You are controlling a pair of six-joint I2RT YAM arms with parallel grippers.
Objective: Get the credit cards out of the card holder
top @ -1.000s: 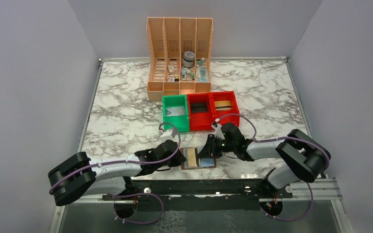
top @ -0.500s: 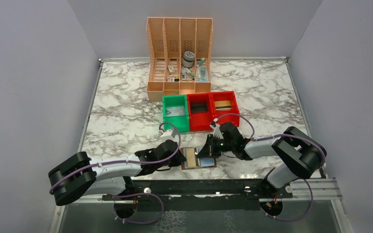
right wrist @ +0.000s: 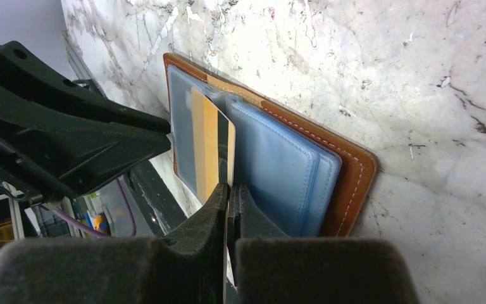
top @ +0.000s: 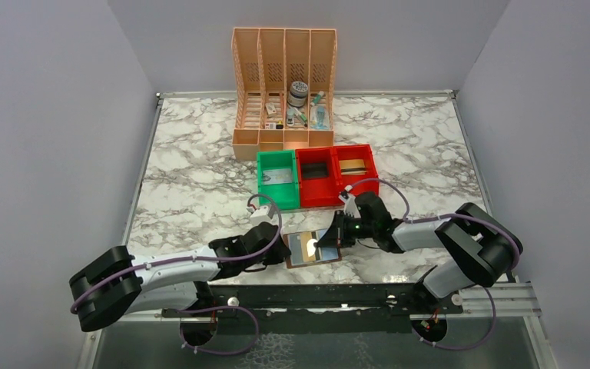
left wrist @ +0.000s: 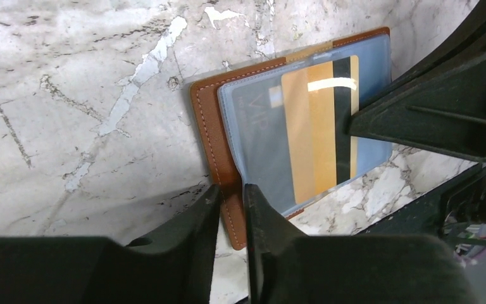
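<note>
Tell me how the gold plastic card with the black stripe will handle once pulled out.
The gold plastic card looks thin and stiff, so probably light, flexing slightly. Its glossy, glare-streaked face may slip in a pinch.

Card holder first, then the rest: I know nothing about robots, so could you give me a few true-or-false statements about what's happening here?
1. The card holder is open on the marble table. True.
2. The right gripper is shut on a gold card. True.
3. That gold card lies loose on the table, away from the holder. False: it is at the holder's clear sleeves, pinched by the right gripper.
4. The left gripper hovers over the peach organiser. False: it is slightly open at the card holder's brown edge.
5. All the small bins are red. False: one green bin stands beside two red bins.
</note>
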